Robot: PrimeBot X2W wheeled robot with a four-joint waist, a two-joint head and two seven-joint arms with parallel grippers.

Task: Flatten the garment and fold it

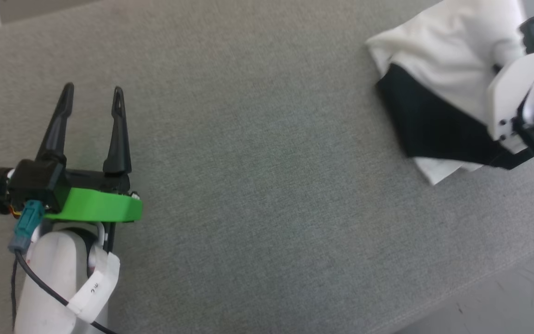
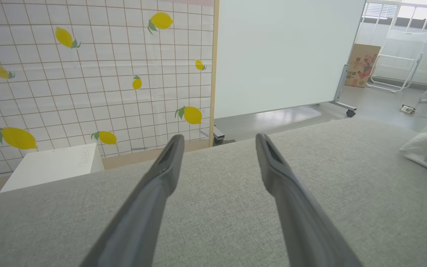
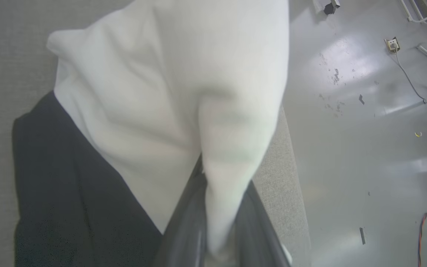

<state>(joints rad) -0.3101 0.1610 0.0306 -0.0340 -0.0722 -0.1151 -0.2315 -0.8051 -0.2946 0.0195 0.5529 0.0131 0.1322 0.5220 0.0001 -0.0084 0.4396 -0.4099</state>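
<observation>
Lying bunched at the right end of the grey cloth-covered counter (image 1: 257, 185), the garment (image 1: 438, 55) is seen from the head view as a heap of white cloth with a black sleeve (image 1: 434, 125) folded across its near side. A fold of the white cloth is pinched between the two dark fingers (image 3: 187, 230) of the right hand (image 3: 222, 178), which are pressed together on it. In the right wrist view this fold is drawn up into a ridge that runs down into the grip, and the fingertips are hidden by it. The black sleeve is spread flat on the counter to one side, and the counter's edge and a glossy pale floor (image 3: 365, 148) are seen on the other.

The left hand (image 1: 93, 88) is held over bare counter, well apart from the garment, with its fingers spread wide and nothing between them. The fingers do not touch the cloth surface. Beyond the counter, a lemon-printed wall covering (image 2: 87, 74), a white panel (image 2: 284, 55) and a white box (image 2: 54, 165) are shown in the left wrist view.
</observation>
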